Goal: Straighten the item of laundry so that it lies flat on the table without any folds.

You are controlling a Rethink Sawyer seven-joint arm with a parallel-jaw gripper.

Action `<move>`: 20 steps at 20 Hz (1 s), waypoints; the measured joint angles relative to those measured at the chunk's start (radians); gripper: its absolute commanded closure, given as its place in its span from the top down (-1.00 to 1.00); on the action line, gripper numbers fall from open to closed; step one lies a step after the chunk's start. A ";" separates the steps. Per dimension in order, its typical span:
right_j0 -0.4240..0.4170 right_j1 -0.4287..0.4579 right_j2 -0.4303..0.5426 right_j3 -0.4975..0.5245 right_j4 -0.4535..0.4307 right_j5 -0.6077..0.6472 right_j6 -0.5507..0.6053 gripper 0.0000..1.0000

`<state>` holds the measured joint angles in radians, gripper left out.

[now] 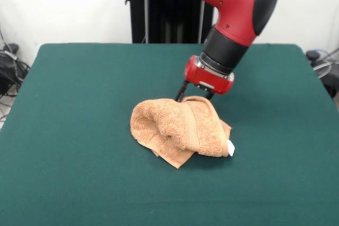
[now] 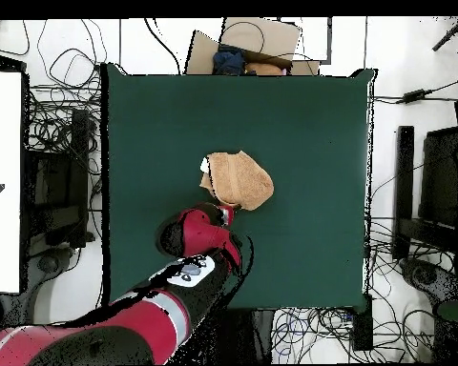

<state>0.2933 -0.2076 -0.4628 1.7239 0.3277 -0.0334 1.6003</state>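
Observation:
The orange-tan towel (image 1: 177, 130) lies crumpled in a folded heap near the middle of the dark green table (image 1: 79, 104). Its white tag (image 1: 231, 148) sticks out at the right front corner. My gripper (image 1: 194, 98) hangs at the towel's far edge, tilted, with its two dark fingers (image 1: 180, 93) standing apart and their tips hidden behind the cloth. In the overhead view the towel (image 2: 240, 181) sits mid-table (image 2: 309, 133), and the gripper (image 2: 225, 212) touches the towel's edge nearest the robot.
The black pedestal (image 1: 164, 6) stands behind the table's far side. Cables (image 1: 10, 67) lie off the left edge. In the overhead view a cardboard box (image 2: 247, 48) sits beyond the far edge, black stands (image 2: 405, 181) on the right, and a white board (image 2: 4, 181) on the left.

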 measured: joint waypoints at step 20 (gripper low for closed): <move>0.003 -0.006 0.002 0.000 -0.059 0.000 0.000 1.00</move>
<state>0.2964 -0.2134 -0.4609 1.7238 0.2686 -0.0334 1.6003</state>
